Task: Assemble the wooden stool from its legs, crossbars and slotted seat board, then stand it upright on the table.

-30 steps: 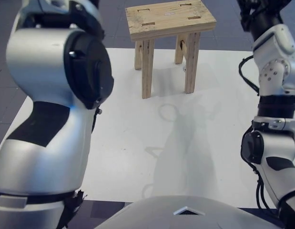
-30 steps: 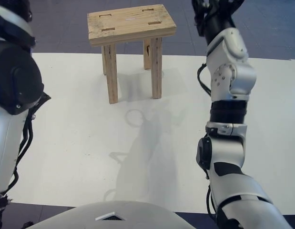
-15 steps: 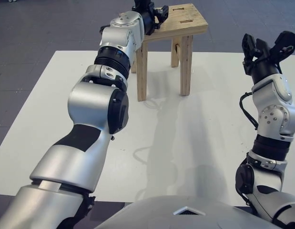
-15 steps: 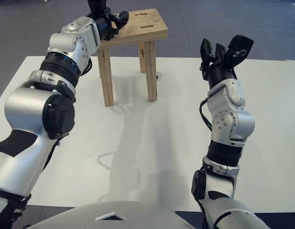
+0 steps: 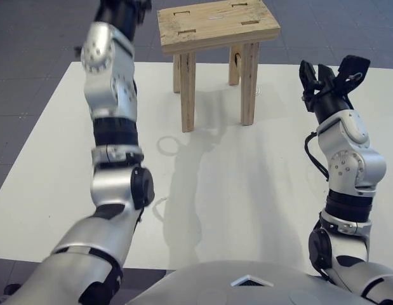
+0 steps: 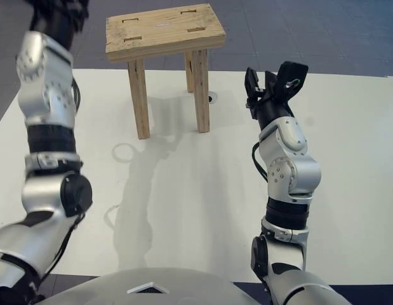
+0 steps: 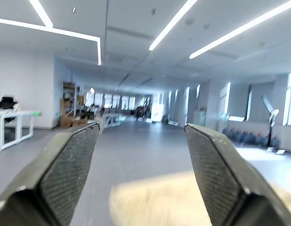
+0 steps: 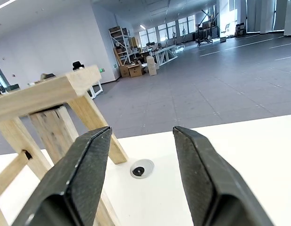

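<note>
The stool [image 5: 215, 24] stands upright, assembled, at the far side of the table [image 5: 259, 190] — both sets of jaws gape empty, left gripper [image 7: 141, 129] raised left of its seat, right gripper [image 5: 328, 70] right of it.

Both head views look forward and down over the table [image 5: 247, 190], sharing the stool [image 5: 215, 25] at its far side. The left wrist camera faces the room [image 7: 145, 122]; the right looks low, close to the stool.
</note>
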Controlling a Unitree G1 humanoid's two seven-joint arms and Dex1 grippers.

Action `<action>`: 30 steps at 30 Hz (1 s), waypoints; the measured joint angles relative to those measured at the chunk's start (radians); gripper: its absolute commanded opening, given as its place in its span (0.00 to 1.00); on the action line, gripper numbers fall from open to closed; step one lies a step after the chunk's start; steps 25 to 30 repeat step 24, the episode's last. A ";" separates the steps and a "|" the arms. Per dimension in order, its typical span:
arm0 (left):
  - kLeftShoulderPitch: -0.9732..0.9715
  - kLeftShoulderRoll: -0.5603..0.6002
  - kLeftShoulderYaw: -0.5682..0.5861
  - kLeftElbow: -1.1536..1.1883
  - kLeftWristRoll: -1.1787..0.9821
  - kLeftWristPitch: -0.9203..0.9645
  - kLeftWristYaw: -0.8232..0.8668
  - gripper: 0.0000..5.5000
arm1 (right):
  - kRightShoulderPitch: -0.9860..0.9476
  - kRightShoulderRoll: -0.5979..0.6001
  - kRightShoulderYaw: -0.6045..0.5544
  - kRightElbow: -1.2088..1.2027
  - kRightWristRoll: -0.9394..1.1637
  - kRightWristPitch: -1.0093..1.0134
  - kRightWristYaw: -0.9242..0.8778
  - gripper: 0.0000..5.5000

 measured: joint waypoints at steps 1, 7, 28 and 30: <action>0.159 -0.012 -0.024 -0.125 0.019 0.049 0.026 0.61 | 0.038 0.004 0.027 -0.030 -0.047 -0.019 -0.010 0.44; 0.538 -0.115 -0.138 -0.409 0.086 0.202 0.166 0.61 | 0.261 0.037 0.255 -0.156 -0.274 -0.061 -0.071 0.44; 0.580 -0.161 -0.232 -0.531 0.175 0.214 0.260 0.61 | 0.310 0.061 0.190 -0.174 -0.367 -0.096 -0.064 0.44; 0.580 -0.161 -0.232 -0.531 0.175 0.214 0.260 0.61 | 0.310 0.061 0.190 -0.174 -0.367 -0.096 -0.064 0.44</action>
